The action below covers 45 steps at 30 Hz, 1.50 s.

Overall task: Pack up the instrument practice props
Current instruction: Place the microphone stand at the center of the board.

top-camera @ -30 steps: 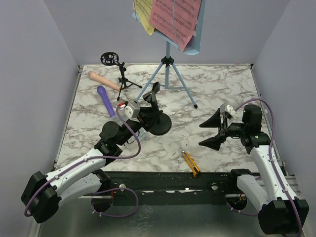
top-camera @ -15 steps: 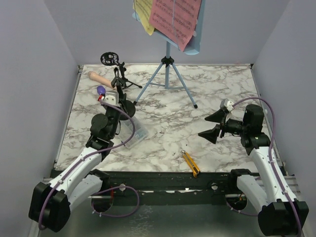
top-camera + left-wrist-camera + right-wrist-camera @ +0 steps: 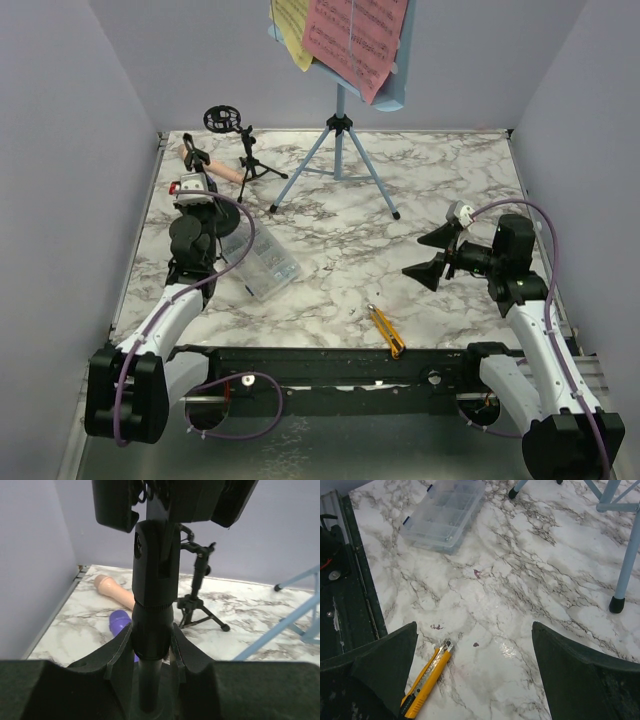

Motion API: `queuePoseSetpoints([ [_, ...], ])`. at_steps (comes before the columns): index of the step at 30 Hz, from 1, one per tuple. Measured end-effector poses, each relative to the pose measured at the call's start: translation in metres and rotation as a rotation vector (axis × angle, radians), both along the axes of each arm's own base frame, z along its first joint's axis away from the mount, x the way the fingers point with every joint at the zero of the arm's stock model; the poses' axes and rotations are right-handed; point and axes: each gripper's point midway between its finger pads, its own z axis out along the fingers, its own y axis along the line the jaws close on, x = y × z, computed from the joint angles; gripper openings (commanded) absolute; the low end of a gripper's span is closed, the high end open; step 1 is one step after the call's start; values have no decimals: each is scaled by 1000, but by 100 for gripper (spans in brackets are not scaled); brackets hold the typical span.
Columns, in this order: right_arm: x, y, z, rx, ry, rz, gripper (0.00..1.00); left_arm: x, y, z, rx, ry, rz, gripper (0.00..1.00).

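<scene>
**Left end effector (image 3: 150,652) clenched on mic mount stem**

Black mic mount (image 3: 152,575) is held upright by its stem at the far-left side of the surface (image 3: 420,190), near the beige microphone (image 3: 112,591) and purple microphone (image 3: 120,624). It looks rigid and smooth, probably bottom-heavy; a grip low on the stem should limit swing. Right end effector (image 3: 475,652) is spread wide, empty, above the utility knife (image 3: 427,680). Second mic mount (image 3: 245,160) stands on thin tripod legs; best taken at the centre post.

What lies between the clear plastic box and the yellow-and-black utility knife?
Only bare marble tabletop with tiny stains separates the clear plastic box from the yellow-and-black utility knife, clearest in the right wrist view.
</scene>
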Motion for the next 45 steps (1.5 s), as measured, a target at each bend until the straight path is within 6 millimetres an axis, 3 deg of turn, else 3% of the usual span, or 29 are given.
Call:
queuePoseSetpoints([
  [18, 0, -1, 0, -9, -16, -10, 99, 23, 102, -20, -54, 8, 261, 0],
  [25, -2, -2, 3, -12, -39, -11, 99, 39, 115, -32, -55, 20, 279, 0],
  [33, -3, -2, 6, -14, -60, -11, 99, 62, 136, -65, -49, 69, 307, 1],
  [39, -2, -2, 6, -19, -67, -12, 99, 78, 145, -87, -41, 93, 313, 25],
  [42, -2, -3, 5, -23, -70, -12, 99, 85, 144, -96, -35, 99, 300, 54],
  [45, 0, -4, 3, -26, -64, -18, 99, 88, 143, -98, -33, 93, 289, 66],
])
